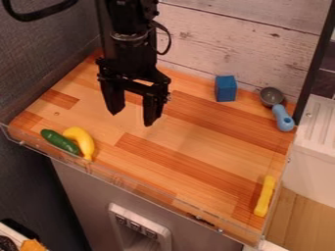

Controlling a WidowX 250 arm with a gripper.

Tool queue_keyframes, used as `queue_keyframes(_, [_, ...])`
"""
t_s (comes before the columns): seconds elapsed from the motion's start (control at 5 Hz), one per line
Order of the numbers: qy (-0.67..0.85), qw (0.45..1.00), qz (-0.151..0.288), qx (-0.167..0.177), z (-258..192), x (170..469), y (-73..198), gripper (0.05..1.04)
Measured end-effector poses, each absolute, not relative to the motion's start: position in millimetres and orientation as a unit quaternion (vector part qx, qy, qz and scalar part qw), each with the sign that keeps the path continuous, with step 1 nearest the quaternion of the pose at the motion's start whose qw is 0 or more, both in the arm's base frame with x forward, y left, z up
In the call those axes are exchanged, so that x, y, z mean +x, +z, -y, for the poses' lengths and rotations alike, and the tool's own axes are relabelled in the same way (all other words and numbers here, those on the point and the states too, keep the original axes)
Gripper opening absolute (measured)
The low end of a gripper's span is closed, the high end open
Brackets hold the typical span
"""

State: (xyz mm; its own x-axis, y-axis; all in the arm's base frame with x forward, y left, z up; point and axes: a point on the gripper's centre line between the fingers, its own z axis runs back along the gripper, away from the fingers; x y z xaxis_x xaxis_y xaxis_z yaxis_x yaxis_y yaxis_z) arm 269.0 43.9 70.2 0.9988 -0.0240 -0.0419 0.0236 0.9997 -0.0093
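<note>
My pincer [134, 117] hangs open over the left half of the wooden surface [190, 130], its two fingers [152, 110] apart and pointing down, nothing between them. Nearest to it, at the near left edge, I see a green cucumber [59, 141] just beside a yellow banana [81, 141]. At the far side, right of centre, a blue block [226, 88] sits near the whitewashed plank wall [229, 44]. To its right, in the far right corner, lies a scoop [272, 97] with a grey bowl and a light blue handle. A yellow stick [264, 196] lies near the right edge, close to the near corner, well apart from the rest.
</note>
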Motion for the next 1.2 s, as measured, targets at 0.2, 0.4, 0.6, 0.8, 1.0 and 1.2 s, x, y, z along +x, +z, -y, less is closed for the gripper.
queue_keyframes(0.2, [-0.073, 0.997, -0.027, -0.01, -56.8, 277.7, 64.5, 0.995])
queue_keyframes(0.4, [-0.161, 0.986, -0.028, -0.015, -80.5, 303.3, 63.4, 0.995])
queue_keyframes(0.6, [-0.247, 0.969, -0.027, -0.019, -106.7, 334.8, 63.4, 0.998])
queue_keyframes(0.8, [-0.288, 0.957, -0.025, -0.021, -135.2, 358.4, 62.3, 0.998])
queue_keyframes(1.0, [-0.273, 0.961, -0.022, -0.021, -159.7, 364.9, 64.7, 0.998])
queue_keyframes(1.2, [-0.223, 0.974, -0.02, -0.017, -176.3, 363.2, 69.0, 0.996])
